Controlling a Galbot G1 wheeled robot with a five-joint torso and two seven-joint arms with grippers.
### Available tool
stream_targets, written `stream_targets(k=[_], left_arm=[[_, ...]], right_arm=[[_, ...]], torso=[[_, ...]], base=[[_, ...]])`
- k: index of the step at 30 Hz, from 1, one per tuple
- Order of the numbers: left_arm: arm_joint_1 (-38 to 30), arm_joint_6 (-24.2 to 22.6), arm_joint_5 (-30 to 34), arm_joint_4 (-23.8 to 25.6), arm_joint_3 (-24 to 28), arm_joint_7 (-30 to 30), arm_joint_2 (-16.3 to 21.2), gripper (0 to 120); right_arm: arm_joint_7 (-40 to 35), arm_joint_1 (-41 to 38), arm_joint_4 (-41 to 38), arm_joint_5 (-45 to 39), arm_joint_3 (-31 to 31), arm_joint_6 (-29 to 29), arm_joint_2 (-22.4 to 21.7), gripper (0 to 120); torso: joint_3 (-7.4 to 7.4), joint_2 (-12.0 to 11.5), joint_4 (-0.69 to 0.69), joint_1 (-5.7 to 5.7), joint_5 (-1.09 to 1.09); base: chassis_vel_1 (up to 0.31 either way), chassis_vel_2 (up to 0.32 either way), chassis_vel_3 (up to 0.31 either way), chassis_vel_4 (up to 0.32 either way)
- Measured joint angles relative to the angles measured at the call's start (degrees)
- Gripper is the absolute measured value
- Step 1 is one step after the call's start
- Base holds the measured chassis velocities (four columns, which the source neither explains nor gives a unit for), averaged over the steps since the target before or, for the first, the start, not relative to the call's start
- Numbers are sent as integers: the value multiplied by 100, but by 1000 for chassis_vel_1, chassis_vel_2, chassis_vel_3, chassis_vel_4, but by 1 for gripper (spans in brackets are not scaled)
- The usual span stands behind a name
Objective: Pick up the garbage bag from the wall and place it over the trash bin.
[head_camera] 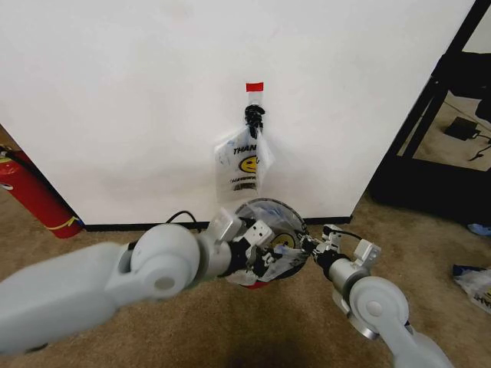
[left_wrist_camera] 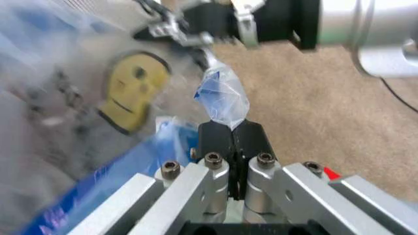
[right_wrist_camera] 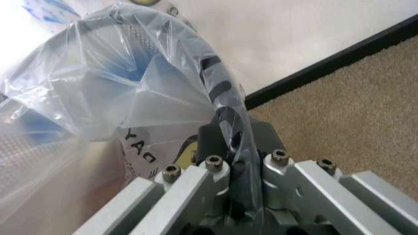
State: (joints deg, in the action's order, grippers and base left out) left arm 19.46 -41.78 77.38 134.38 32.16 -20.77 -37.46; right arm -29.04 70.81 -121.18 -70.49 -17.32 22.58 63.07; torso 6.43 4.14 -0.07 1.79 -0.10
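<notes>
The garbage bag [head_camera: 285, 257], translucent with blue patches and a yellow smiley, lies draped over the trash bin [head_camera: 268, 208], a black mesh basket standing at the foot of the wall [head_camera: 138, 92]. My left gripper [head_camera: 270, 257] is at the bin's near side. In the left wrist view it [left_wrist_camera: 232, 128] is shut on a twisted tuft of the garbage bag [left_wrist_camera: 222, 98]. My right gripper [head_camera: 307, 247] is at the bin's right side. In the right wrist view it [right_wrist_camera: 234, 132] is shut on the garbage bag [right_wrist_camera: 130, 83] where it wraps the bin's black rim [right_wrist_camera: 219, 88].
A flat white "THANK YOU" smiley bag [head_camera: 244, 165] hangs from a black hook [head_camera: 254, 116] under a red tape strip [head_camera: 254, 87]. A red fire extinguisher [head_camera: 34, 192] stands at the left. A black frame [head_camera: 430, 100] and loose items [head_camera: 476, 280] are at the right on the carpet.
</notes>
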Motion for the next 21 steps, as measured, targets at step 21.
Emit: stream_targets(k=[21], left_arm=[[2311, 623, -2301, -446, -520, 580, -545, 0]], right_arm=[[-411, 110, -16, -295, -326, 69, 248, 1]], torso=[[0, 0, -1, 0, 0]], base=[[0, 0, 0, 0]])
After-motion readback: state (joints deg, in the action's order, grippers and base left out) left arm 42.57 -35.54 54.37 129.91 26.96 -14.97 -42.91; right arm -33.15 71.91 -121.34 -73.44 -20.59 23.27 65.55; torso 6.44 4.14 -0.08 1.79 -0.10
